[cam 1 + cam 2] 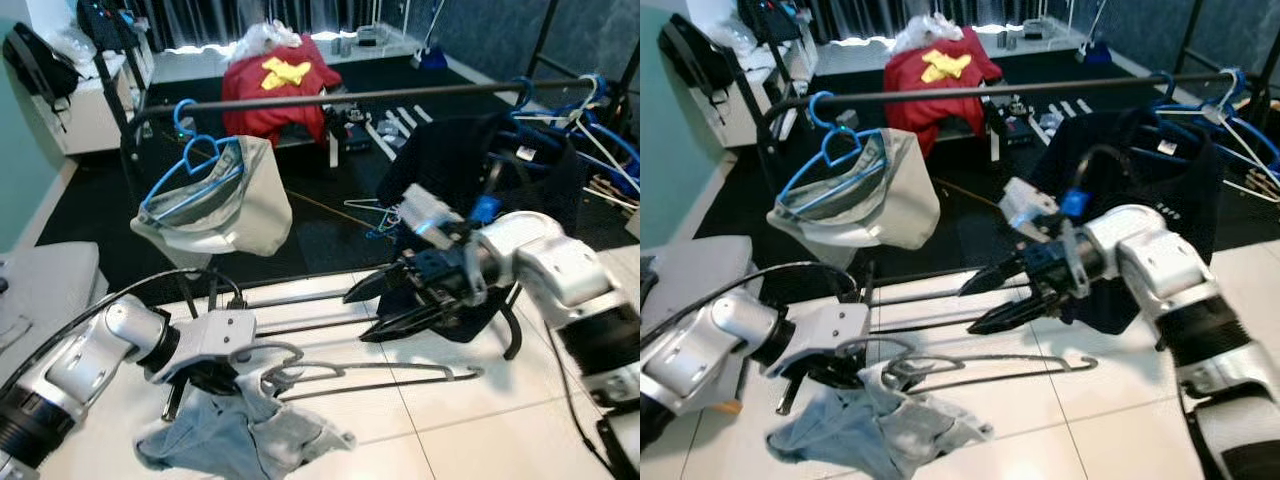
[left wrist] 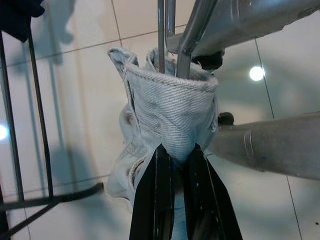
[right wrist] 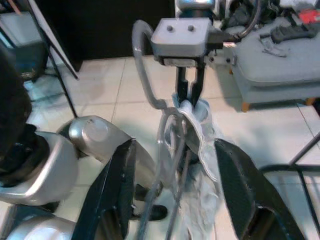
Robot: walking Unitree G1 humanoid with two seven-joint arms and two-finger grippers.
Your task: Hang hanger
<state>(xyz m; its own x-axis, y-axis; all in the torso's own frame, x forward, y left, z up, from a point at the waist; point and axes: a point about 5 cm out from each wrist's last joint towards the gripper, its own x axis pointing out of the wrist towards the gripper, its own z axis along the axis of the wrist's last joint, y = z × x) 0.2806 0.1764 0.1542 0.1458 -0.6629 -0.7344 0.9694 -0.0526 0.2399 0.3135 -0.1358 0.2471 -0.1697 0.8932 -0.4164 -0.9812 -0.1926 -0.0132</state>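
**Left wrist view: the garment is pinched, the hanger is not yet on the rail**

Left wrist view shows the two black fingers (image 2: 159, 200) pressed together on a fold of the pale denim garment (image 2: 167, 117), with the grey wires of the hanger (image 2: 161, 35) running through its top. In the head views the left end effector (image 1: 200, 375) holds this load low, well below the clothes rail (image 1: 330, 98) and nearer to the robot than it. The hanger (image 1: 370, 372) lies almost flat, its hook curled beside the left end effector, and the garment (image 1: 240, 432) sags under it toward the tiled floor (image 1: 480, 420).

The right end effector (image 1: 385, 303) has its fingers spread apart and holds nothing. It is below the rail too, just above the far end of the hanger.

My judgement is that the step in hand is to bring the hook up to the rail. To do it well, the hanger should first be turned upright, so that the hook points up. The open right end effector could take the wire near the hook and guide it. A free part of the rail seems to be between the blue hanger with the beige cloth (image 1: 215, 195) and the dark clothes (image 1: 470, 160). The grip is on cloth, not on wire, so the hanger may slide; a slow lift is safer.
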